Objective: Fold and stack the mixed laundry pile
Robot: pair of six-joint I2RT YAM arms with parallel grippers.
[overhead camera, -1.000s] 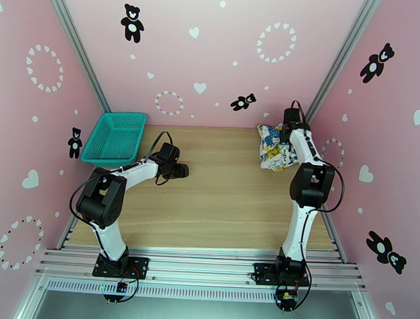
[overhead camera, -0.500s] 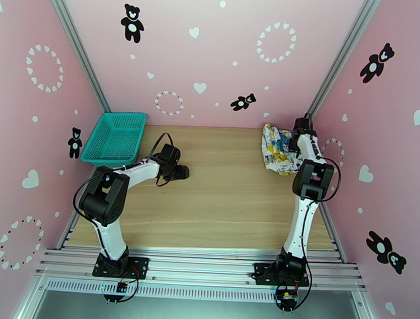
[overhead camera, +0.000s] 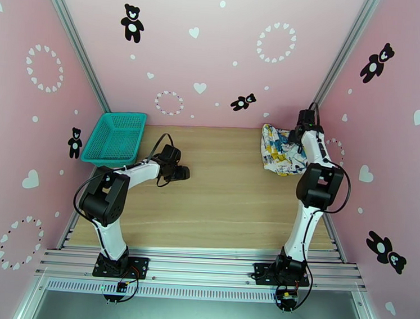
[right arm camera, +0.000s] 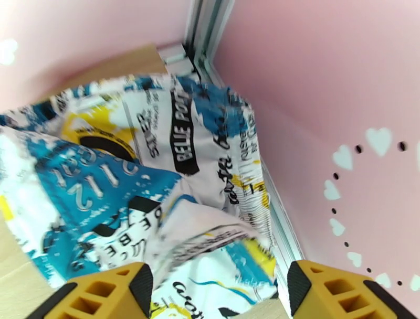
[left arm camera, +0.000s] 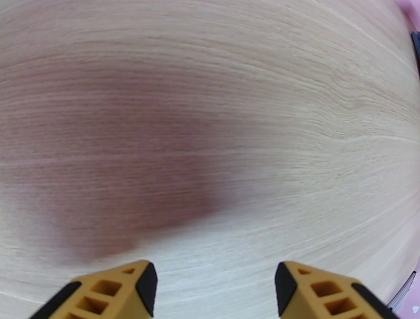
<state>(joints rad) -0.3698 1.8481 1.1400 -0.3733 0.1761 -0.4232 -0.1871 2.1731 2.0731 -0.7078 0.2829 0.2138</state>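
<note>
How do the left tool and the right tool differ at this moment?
The left tool hangs over the wooden table, with no cloth under it; the right tool hangs over the printed cloth. The left tool is out on the table's left half; the right tool is in the far right corner, close to the wall. Both are open and hold nothing.

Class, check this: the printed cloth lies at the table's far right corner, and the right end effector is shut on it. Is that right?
No: the right end effector is open, jaws apart, not gripping the printed cloth, as the right wrist view shows. The rest stands.
</note>
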